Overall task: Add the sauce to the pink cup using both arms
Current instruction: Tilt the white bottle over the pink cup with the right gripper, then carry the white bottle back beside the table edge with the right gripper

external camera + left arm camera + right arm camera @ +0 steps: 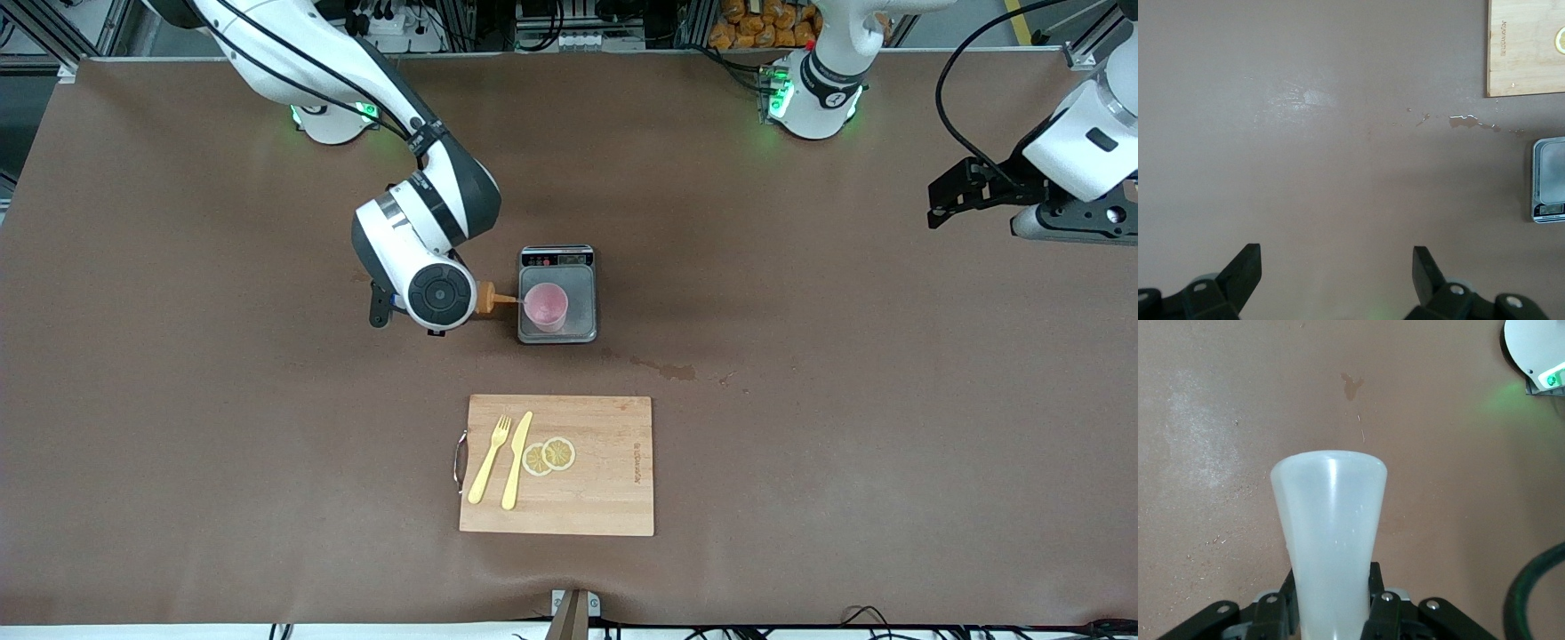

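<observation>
**Sauce bottle tipped at the pink cup**

We see the right gripper (1331, 613) clenched on the sauce bottle (1330, 540), held sideways well above the table with its orange nozzle (494, 299) at the rim of the pink cup (545, 307). The cup stands on the scale (578, 313) (a small grey one with its display on the side toward the robots). Nearer the front camera lies a cutting board (605, 498). The left gripper (1337, 283) waits over bare table at the left arm's end, jaws spread wide and holding nothing.
</observation>
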### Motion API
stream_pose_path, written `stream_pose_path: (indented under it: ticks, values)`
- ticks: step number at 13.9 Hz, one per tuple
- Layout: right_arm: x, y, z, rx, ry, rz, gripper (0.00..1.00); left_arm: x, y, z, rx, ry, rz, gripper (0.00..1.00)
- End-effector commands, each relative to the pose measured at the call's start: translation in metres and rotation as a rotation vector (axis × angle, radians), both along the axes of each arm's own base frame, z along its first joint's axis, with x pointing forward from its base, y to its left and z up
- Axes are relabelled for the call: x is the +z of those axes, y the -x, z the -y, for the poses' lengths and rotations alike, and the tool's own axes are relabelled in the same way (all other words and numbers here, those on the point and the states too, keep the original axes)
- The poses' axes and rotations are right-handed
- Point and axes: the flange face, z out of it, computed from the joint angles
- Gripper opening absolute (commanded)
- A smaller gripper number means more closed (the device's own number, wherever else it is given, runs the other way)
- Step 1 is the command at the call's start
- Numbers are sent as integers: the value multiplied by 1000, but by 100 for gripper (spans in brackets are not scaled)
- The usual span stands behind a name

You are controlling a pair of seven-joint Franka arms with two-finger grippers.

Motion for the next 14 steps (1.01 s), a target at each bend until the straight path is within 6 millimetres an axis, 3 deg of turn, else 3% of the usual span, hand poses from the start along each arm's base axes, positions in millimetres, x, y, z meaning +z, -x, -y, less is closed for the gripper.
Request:
stream_pose_path:
  ticks: [1, 5, 7, 14]
  values:
    - [11, -5, -2, -7, 25, 15, 38, 8, 7, -2, -17, -18, 1, 100]
    - [12, -12, 8, -14, 9, 10, 38, 9, 8, -3, -17, -18, 4, 100]
    - [14, -25, 30, -42, -31, -4, 39, 10, 8, -5, -14, -18, 5, 100]
    - [53, -55, 93, -29, -326, -78, 41, 8, 7, -6, -11, -18, 2, 100]
